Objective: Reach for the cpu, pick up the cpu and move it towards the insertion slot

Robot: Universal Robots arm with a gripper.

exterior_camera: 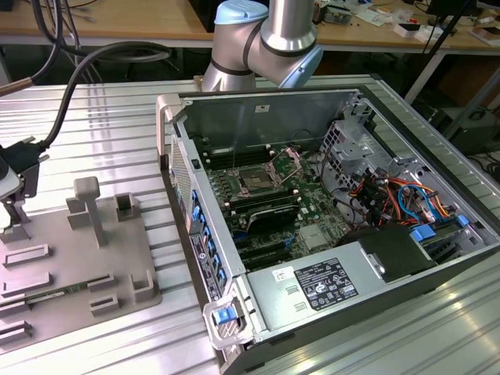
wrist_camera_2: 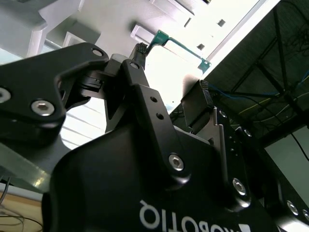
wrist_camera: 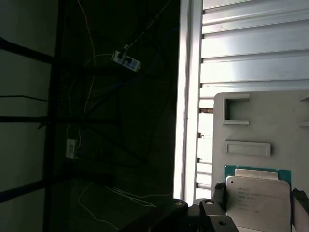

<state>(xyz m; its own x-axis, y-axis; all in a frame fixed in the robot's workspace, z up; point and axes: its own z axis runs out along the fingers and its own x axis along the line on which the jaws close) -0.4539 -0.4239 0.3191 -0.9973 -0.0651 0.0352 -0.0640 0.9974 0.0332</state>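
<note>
Two black fingers (wrist_camera: pixel 219 195) of your gripper (wrist_camera: pixel 259 194) stand in the first wrist view, one on each side of the cpu (wrist_camera: pixel 258 205). The jaws are closed on the cpu's edges.

The cpu is held between the fingers above the grey plastic tray (wrist_camera: pixel 251 125) with its silvery lid up and a strip of green board showing along its far edge. Just beyond it on the tray are a low rectangular frame (wrist_camera: pixel 248 147) and a square bracket (wrist_camera: pixel 236 110).

In the second wrist view the same fingers are closed on the chip, with its green edge visible between their tips.

In the exterior view the tray sits at 9 o'clock from the open computer case (exterior_camera: pixel 180 117), on the ribbed aluminium table (exterior_camera: pixel 94 117). Your gripper hangs over the tray at the 9 o'clock edge of that view.

The insertion slot (exterior_camera: pixel 256 181) lies in the middle of the motherboard inside the case, well apart from the tray. Its long black memory slots (exterior_camera: pixel 266 212) are at 6 o'clock from it. The arm (exterior_camera: pixel 269 35) rises at 12 o'clock, behind the case.
</note>
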